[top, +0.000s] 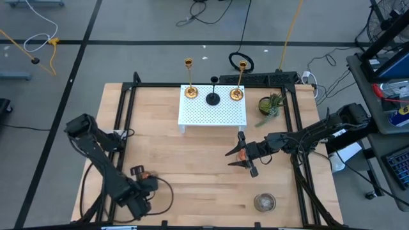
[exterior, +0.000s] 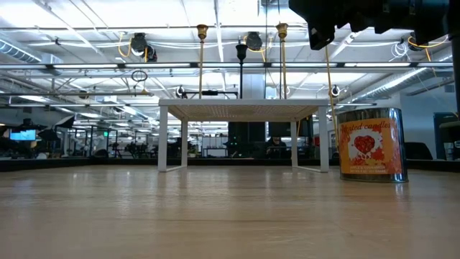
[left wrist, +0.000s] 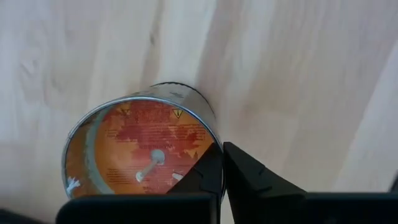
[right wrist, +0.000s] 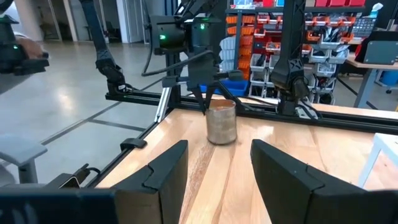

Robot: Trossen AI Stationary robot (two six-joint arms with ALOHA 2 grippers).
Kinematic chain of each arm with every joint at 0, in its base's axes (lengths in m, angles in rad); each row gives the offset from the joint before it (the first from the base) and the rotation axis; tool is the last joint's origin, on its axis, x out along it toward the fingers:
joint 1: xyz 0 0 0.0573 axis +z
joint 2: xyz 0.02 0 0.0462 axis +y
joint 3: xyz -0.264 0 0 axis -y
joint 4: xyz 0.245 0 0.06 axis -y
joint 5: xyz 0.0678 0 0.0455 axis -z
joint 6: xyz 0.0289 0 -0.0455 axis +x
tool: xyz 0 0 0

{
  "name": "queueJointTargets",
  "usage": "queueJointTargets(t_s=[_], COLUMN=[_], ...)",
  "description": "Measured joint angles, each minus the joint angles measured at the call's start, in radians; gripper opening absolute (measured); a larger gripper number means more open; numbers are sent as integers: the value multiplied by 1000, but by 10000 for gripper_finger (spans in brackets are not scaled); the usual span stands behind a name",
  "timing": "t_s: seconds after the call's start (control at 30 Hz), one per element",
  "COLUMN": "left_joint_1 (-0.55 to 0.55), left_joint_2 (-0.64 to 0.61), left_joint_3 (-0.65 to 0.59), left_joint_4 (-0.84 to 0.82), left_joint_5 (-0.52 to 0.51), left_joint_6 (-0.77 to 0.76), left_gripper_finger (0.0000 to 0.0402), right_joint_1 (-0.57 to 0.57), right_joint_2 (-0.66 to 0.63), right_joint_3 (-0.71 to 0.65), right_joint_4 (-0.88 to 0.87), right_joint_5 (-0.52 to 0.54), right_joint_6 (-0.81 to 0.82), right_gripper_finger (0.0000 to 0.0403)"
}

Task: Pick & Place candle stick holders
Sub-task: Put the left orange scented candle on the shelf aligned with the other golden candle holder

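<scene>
Two gold sticks (top: 190,91) (top: 236,94) and a short black one (top: 213,98) stand by their round bases on the white rack (top: 213,114). My left gripper (top: 139,174), near the table's front left, is shut on a metal candle tin with an orange-red label. My right gripper (top: 239,160) is open, its fingers (right wrist: 168,168) empty. It hangs above a second such tin (exterior: 370,144), which stands on the table. A greyish clear cup (top: 264,202) stands at the near right. My left gripper holds the tin by its rim (left wrist: 212,134), one finger inside the tin and one outside its wall. The fingers come from above, pointing down. The tin is upright (right wrist: 221,121); I cannot tell whether its base rests on the table or is just clear of it.
A small green potted plant (top: 268,104) stands right of the rack. Black frame rails (top: 121,108) run along the table's left, far and right sides. Bare wood lies between the rack and the front edge.
</scene>
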Motion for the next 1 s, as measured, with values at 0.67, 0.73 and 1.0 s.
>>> queueJointTargets(t_s=[0.67,0.73,1.0], left_joint_1=[596,662,947], left_joint_2=[0,0,-1], left_joint_3=[371,437,563], left_joint_4=[124,88,-39], left_joint_5=[-42,-32,71], left_joint_6=[1072,1159,1337], left_gripper_finger=[4,4,5], right_joint_1=[0,0,0], right_joint_2=[0,0,0], right_joint_3=[0,0,0], right_joint_4=[2,2,-9], right_joint_5=[0,0,0], right_joint_6=[4,-1,-3], right_gripper_finger=[173,173,173])
